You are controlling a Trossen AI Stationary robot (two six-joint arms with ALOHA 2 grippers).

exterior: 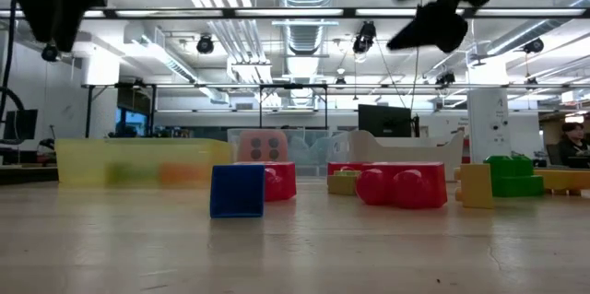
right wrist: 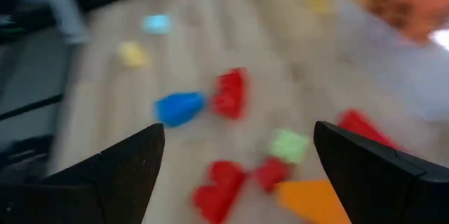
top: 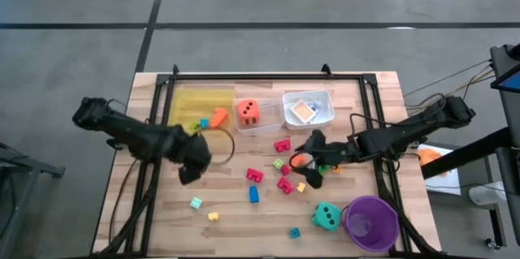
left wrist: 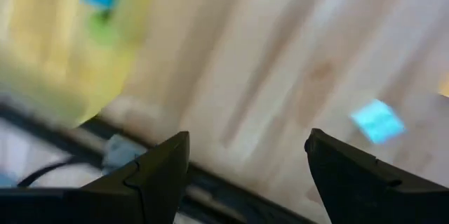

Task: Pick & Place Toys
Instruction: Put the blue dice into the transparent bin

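Small plastic blocks lie scattered on the wooden table: red (top: 254, 175), pink (top: 282, 145), blue (top: 253, 195), green (top: 279, 164), yellow (top: 214, 216) and light blue (top: 196, 203). A teal die (top: 327, 217) rests by the purple cup. An orange die (top: 248, 113) sits in a clear tray. My right gripper (top: 309, 161) is open above the middle blocks, and an orange block (right wrist: 309, 196) shows low between its fingers (right wrist: 238, 129). My left gripper (top: 191, 166) is open and empty (left wrist: 245, 140) above bare wood near the yellow tray.
A yellow tray (top: 199, 101) at the far left holds an orange block (top: 218, 118) and smaller ones. A white tray (top: 325, 101) at the far right holds cards (top: 304, 111). A purple cup (top: 371, 222) stands at the near right. A black frame (top: 244, 76) borders the table.
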